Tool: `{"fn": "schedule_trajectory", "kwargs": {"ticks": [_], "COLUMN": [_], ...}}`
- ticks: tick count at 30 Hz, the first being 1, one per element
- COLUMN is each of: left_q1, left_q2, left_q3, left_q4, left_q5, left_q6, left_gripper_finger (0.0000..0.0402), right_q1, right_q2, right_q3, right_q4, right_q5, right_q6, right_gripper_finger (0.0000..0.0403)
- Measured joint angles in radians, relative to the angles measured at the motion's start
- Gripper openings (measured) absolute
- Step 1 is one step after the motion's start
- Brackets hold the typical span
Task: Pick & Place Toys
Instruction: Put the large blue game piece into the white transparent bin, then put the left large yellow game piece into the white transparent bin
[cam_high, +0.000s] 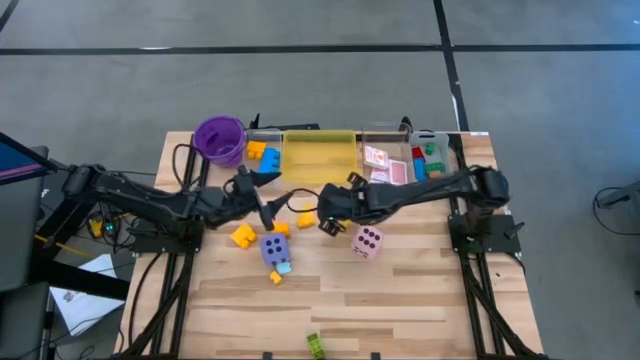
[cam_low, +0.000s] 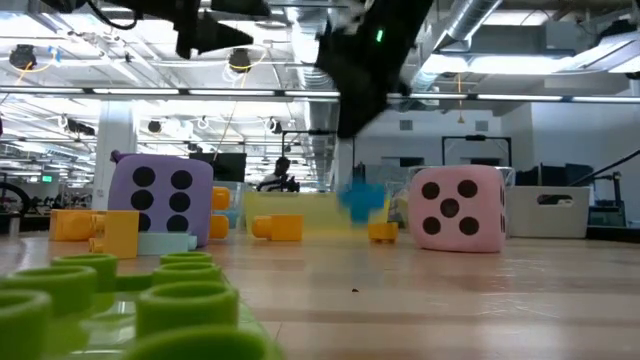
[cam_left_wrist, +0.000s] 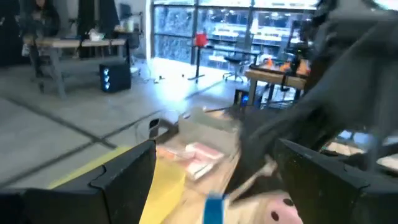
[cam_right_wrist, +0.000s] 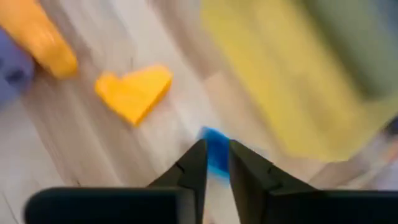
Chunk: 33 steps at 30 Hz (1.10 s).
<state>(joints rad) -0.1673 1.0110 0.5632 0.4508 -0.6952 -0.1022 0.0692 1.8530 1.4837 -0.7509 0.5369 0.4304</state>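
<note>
1. The right gripper (cam_high: 327, 217) hangs above the middle of the table (cam_high: 400, 300), just in front of the yellow tray (cam_high: 320, 155). In the right wrist view its two dark fingers (cam_right_wrist: 193, 171) stand close together with a small blue block (cam_right_wrist: 216, 149) showing in the narrow gap at their tips; whether they actually pinch it cannot be told.
2. In the low view that blue block (cam_low: 360, 198) appears blurred, off the tabletop, beneath the right arm.
3. The left gripper (cam_high: 268, 208) is raised beside the right one, with its fingers (cam_left_wrist: 124, 174) spread wide and nothing between them.
4. A purple die (cam_high: 275, 248) lies on the table near the left gripper, with a light blue block (cam_high: 283, 267) touching it.
5. A pink die (cam_high: 367, 240) sits on the table below the right arm.
6. Yellow and orange blocks (cam_high: 243, 235) are scattered around the purple die and the grippers.
7. A green block (cam_high: 315, 346) lies at the table's front edge, well apart from the rest.
8. Pink cards (cam_high: 385, 165) lie in the clear tray (cam_high: 405, 130), with red, green and blue blocks (cam_high: 428, 160) in its next compartment.
9. A purple cup (cam_high: 219, 139) stands at the back left corner.
</note>
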Motion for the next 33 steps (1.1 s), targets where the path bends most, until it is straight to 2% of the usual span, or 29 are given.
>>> {"fn": "schedule_trajectory", "kwargs": {"ticks": [6, 12, 16, 21, 24, 27, 30, 33], "left_q1": [0.000, 0.000, -0.002, -0.002, -0.002, 0.000, 0.019, 0.058], "left_q2": [-0.118, -0.192, -0.148, -0.052, -0.017, 0.008, 0.035, 0.064], "left_q3": [-0.002, -0.002, -0.002, 0.000, 0.041, 0.119, 0.202, 0.261], "left_q4": [-0.100, -0.288, -0.366, -0.444, -0.614, -0.855, -1.064, -1.182], "left_q5": [-0.011, 0.094, 0.136, 0.161, 0.185, 0.188, 0.188, 0.233], "left_q6": [-0.110, -0.201, -0.192, -0.186, -0.197, -0.268, -0.359, -0.404], "left_gripper_finger": [0.0319, 0.0319, 0.0319, 0.0319, 0.0319, 0.0319, 0.0319, 0.0319], "right_q1": [0.067, 0.124, 0.160, 0.188, 0.201, 0.214, 0.226, 0.233], "right_q2": [-0.114, -0.155, -0.154, -0.154, -0.154, -0.154, -0.154, -0.154], "right_q3": [0.001, 0.002, 0.002, 0.001, 0.000, 0.000, 0.000, 0.000], "right_q4": [-0.011, -0.049, -0.142, -0.344, -0.500, -0.621, -0.679, -0.692], "right_q5": [0.132, 0.271, 0.363, 0.393, 0.431, 0.444, 0.475, 0.522], "right_q6": [-0.038, -0.034, 0.000, 0.213, 0.376, 0.513, 0.589, 0.615], "right_gripper_finger": [0.0003, 0.0013, 0.0015, 0.0019, 0.0035, 0.0064, 0.0101, 0.0145]}}
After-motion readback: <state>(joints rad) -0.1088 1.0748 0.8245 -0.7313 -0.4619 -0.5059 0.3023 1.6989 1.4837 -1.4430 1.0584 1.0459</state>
